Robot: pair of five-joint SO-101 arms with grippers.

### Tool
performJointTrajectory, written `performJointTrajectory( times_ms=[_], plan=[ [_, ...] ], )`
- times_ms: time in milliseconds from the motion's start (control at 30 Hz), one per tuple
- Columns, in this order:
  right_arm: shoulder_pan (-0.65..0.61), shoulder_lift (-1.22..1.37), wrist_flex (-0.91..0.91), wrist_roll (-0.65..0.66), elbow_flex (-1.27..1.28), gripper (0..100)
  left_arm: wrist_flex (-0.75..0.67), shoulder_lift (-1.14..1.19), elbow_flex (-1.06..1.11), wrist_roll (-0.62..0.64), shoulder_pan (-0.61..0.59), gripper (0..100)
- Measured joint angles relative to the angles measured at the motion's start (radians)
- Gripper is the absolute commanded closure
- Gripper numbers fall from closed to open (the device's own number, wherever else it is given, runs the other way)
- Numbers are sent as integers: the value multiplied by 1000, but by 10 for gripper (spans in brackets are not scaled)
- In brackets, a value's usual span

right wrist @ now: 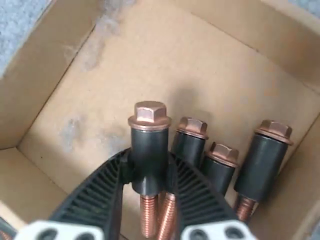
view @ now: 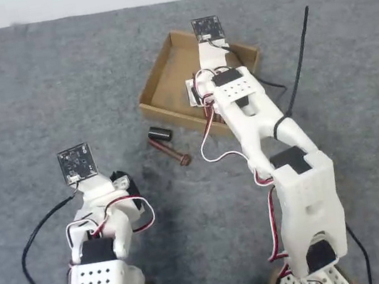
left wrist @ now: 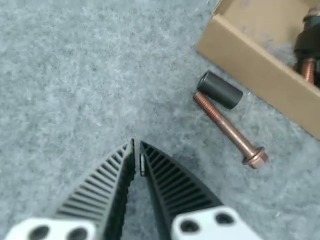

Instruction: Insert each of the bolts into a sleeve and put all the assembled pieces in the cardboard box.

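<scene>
**Right arm over box with assembled piece, one bolt and sleeve loose**

In the high view the open brown cardboard box (view: 170,112) sits upper centre. My right gripper (right wrist: 149,160) is inside it, clamped on the black cylindrical sleeve of an assembled copper-bolt-and-sleeve piece (right wrist: 149,142). That piece's long axis runs along the fingers, hex head out past the fingertips and threaded end back toward the wrist. Three more assembled pieces (right wrist: 220,165) lie close beside it on the box floor, roughly parallel, heads the same way.

Risks, my guess:
- The grip is on the sleeve only. If the head end hangs lowest, the bolt may slide out on release.
- The piece may land on its neighbours and knock them about.

In the high view the loose copper flanged bolt (view: 169,151) lies mid-frame, just below the box's near wall. Its axis is diagonal, threads upper left and head lower right. The short black sleeve (view: 161,133) lies on its side at the thread end; touching or just beside, I can't tell. Both are round and could roll if nudged.

My left gripper (left wrist: 137,150) hangs over grey carpet, lower left in the high view. Its jaws are nearly together and empty, and it is near the bolt but apart from it.
</scene>
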Motion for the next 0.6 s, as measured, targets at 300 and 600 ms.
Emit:
performJointTrajectory(
  times_ms=[300,600],
  plan=[
    [3,0,153,0,-83,912,-5,0,0,0,0,988],
    [3,0,382,0,-249,992,-5,0,0,0,0,988]
  ],
)
